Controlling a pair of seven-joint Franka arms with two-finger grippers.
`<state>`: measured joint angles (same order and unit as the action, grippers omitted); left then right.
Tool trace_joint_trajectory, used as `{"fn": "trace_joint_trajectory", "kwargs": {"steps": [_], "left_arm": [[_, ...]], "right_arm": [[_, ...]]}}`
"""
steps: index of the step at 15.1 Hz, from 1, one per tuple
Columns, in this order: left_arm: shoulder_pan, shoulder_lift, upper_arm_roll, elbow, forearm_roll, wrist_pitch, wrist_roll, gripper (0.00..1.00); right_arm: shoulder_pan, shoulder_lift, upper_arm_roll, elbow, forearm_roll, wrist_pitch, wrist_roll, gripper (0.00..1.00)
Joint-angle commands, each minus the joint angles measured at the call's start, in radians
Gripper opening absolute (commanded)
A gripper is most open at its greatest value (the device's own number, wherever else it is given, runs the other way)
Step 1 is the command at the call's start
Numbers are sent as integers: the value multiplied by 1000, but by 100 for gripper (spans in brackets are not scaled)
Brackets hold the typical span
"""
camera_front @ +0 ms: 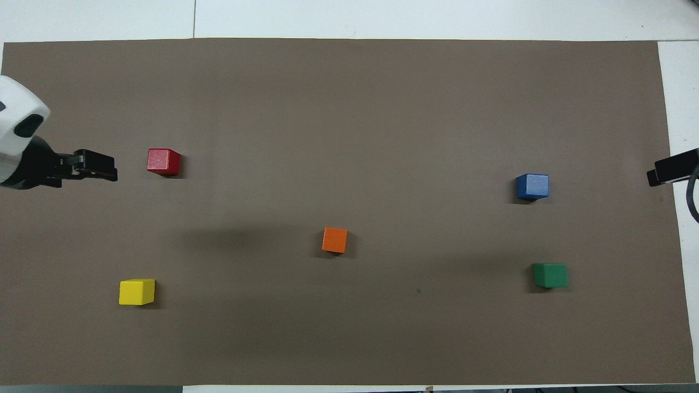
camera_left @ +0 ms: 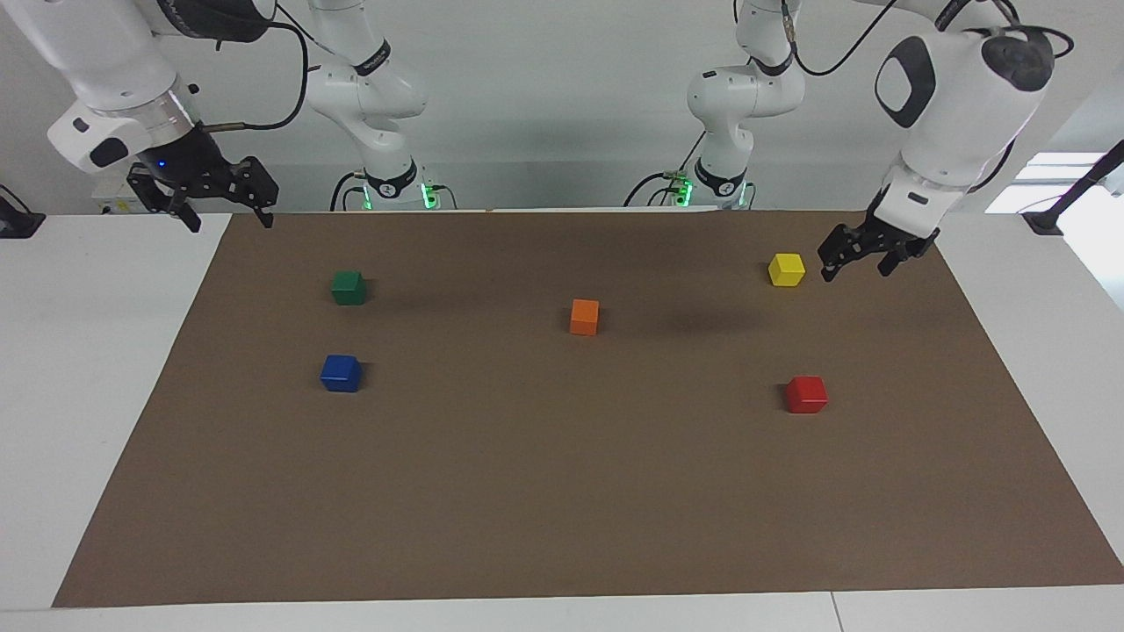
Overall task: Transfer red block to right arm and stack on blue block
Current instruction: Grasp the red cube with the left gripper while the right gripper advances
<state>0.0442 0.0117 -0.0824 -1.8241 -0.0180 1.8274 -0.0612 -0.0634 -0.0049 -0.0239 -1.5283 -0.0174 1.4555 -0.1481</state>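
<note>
Overhead view shows my left tool (camera_front: 101,166) in the air at about nine o'clock of the red block (camera_front: 163,161), holding nothing. Facing view shows its fingers spread, over the brown mat (camera_left: 562,491) beside the yellow block (camera_left: 786,269). My right tool (camera_left: 224,211) waits with fingers spread over the surface (camera_left: 88,351) edge. The red block sits toward my left arm's end; the blue block (camera_front: 532,186) sits toward my right arm's end, the green block (camera_front: 550,275) at its six o'clock overhead, the orange block (camera_front: 335,240) mid-mat.

One camera looks from high across the table (camera_left: 105,369) at both robots, another steeply down from above them, both sharing the brown mat (camera_front: 349,109).
</note>
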Motion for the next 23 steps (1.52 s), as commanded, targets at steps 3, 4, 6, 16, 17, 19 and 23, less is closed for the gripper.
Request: {"fn": "trace_joint_trajectory", "kwargs": {"steps": [3, 4, 6, 16, 17, 19, 23], "left_arm": [[3, 194, 4, -11, 13, 218, 41, 100], [5, 223, 4, -9, 13, 266, 41, 100], [-3, 289, 6, 8, 15, 337, 40, 100], [-52, 375, 6, -37, 82, 458, 23, 46], [-52, 373, 6, -37, 82, 431, 20, 0], [-46, 373, 1, -31, 66, 406, 0, 0], [-52, 373, 4, 107, -97, 180, -202, 0]], "right_arm": [[-61, -108, 9, -211, 127, 78, -33, 100], [-61, -128, 9, -269, 163, 115, -54, 100], [-64, -136, 7, -325, 273, 144, -73, 100], [-187, -46, 7, -497, 982, 140, -430, 100], [-187, -43, 7, -507, 1058, 114, -432, 100], [-179, -44, 9, -547, 1199, 80, -442, 100], [-136, -30, 10, -665, 1413, -9, -548, 100]]}}
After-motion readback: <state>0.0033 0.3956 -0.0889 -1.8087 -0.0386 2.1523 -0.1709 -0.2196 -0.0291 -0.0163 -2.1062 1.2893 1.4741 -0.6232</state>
